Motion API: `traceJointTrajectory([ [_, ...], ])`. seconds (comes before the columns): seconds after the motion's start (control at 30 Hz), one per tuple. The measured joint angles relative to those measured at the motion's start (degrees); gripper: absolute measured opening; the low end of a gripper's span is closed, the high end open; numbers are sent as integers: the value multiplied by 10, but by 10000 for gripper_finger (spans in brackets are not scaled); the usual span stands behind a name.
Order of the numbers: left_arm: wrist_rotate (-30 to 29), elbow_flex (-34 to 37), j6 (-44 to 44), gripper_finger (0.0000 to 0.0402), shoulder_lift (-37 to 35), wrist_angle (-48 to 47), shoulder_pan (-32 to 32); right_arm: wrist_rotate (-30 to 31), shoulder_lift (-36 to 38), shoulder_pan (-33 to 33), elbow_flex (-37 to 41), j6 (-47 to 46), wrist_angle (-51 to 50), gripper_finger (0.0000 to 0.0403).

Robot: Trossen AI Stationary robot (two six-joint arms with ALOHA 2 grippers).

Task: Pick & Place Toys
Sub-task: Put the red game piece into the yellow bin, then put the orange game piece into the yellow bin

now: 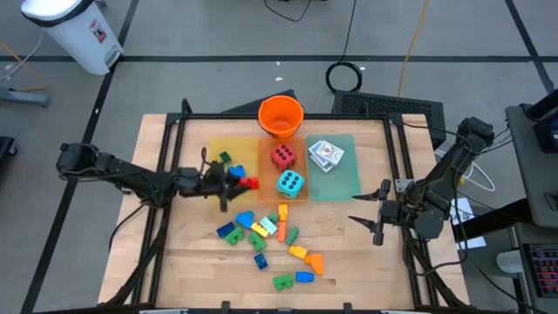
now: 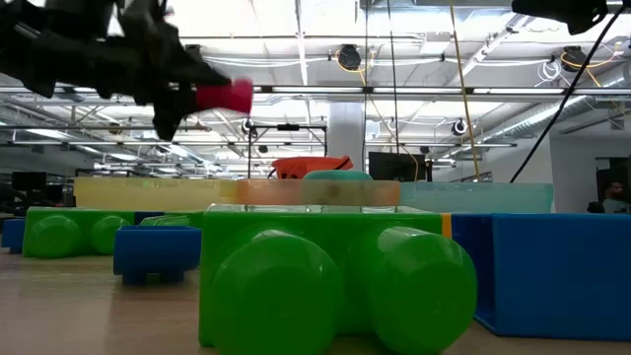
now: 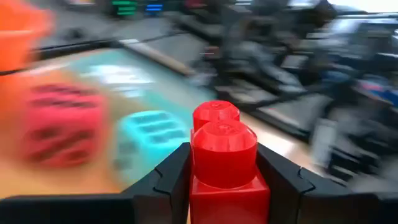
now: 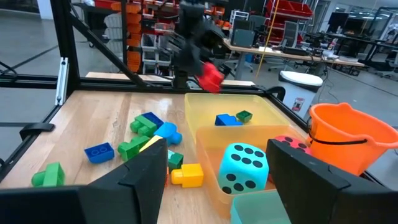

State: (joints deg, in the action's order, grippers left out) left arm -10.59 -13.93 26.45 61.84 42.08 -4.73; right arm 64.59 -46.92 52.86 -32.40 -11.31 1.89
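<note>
Only the left wrist view shows the grip up close: the left gripper (image 3: pixel 222 177) is clamped on a red brick (image 3: pixel 224 163), one finger (image 3: pixel 163 183) on each side, two studs pointing forward. The high view places it in the air over the yellow tray (image 1: pixel 228 150), near the tray's edge by the orange tray (image 1: pixel 272 170). The low view shows the brick lifted well clear of the table. The right gripper (image 1: pixel 373 218) waits with fingers apart and nothing between them, over bare wood near the table's (image 1: pixel 174 262) right edge, with open room around it. Two dice sit on the orange tray, red die (image 1: pixel 282 156) and teal die (image 1: pixel 290 183); card packs (image 1: pixel 326 154) lie on the green tray (image 1: pixel 349 183); one bucket (image 1: pixel 281 116) stands at the far edge; two bricks (image 4: pixel 234 117) lie in the yellow tray; a dozen or so more are loose in front of the trays
</note>
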Motion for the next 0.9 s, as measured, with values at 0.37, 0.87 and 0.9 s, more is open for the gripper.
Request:
traceJointTrajectory([
  [0.37,-209,0,134,170,0,-132,98,1,0,0,0,4,0,242],
  [0.87,-205,0,130,364,0,-135,133,-1,0,-42,28,0,10,242],
  [0.9,-205,0,130,368,0,-135,133,-2,0,-45,31,0,15,242],
])
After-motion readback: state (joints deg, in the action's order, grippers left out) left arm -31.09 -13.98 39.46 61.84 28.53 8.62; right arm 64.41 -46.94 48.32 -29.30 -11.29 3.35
